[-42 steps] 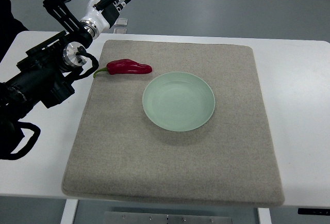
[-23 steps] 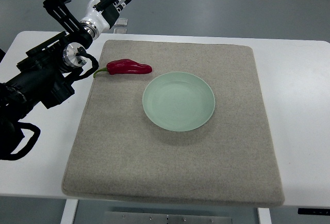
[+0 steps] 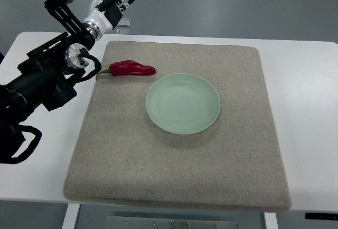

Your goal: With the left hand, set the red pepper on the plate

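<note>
Left hand (image 3: 112, 2): white with black joints, raised beyond the far left corner of the table, fingers spread, nothing held. Red pepper (image 3: 130, 68): glossy, dark red, elongated and slightly curved, green stem pointed left; laid flat on the grey mat (image 3: 179, 165), just beside the far left edge of the plate (image 3: 183, 103). Plate: pale green, round, shallow, set near the mat's centre.

So that's one red pepper (image 3: 131, 68), one plate (image 3: 182, 103), one grey mat (image 3: 179, 176) under both, one tabletop (image 3: 311, 107), and one robot hand (image 3: 110, 1) in view.
</note>
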`<state>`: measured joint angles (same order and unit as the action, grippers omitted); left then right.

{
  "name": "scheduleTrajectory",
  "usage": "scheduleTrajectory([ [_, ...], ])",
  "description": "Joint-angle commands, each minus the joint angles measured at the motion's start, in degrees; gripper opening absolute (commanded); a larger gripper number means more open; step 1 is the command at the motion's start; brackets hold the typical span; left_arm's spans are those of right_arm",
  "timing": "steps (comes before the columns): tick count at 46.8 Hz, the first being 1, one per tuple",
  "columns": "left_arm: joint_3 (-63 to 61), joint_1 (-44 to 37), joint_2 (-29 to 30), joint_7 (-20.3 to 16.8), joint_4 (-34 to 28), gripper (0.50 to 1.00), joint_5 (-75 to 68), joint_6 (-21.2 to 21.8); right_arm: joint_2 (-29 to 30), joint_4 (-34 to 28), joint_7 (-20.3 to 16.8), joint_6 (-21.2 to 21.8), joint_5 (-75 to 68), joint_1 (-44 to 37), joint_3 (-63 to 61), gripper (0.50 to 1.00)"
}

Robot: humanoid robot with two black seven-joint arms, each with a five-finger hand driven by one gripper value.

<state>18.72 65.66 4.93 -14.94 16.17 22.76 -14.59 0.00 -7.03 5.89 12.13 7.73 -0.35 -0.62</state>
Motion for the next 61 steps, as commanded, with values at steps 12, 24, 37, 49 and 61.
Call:
scheduleTrajectory([
  [12,-0.2,0.5,0.3,0.1,-0.1,0.992,-0.3,0.3,0.0,0.0,0.0,0.0,0.0,0.0,0.0,0.928],
  [24,-0.3,1.0,0.9,0.8,-0.1,0.992,-3.9,0.7,0.0,0.0,0.0,0.0,0.0,0.0,0.0,0.928],
  [37,-1.0,1.4,1.3,1.2,0.2,0.981,-18.6,2.7,0.0,0.0,0.0,0.0,0.0,0.0,0.0,0.928],
  [49,-1.1,2.0,3.3,1.1,4.7,0.977,-45.2,2.3,0.0,0.0,0.0,0.0,0.0,0.0,0.0,0.928],
  [61,-1.5,2.7,8.8,1.1,8.1,0.984,-65.2,-3.1,0.0,0.0,0.0,0.0,0.0,0.0,0.0,0.928],
])
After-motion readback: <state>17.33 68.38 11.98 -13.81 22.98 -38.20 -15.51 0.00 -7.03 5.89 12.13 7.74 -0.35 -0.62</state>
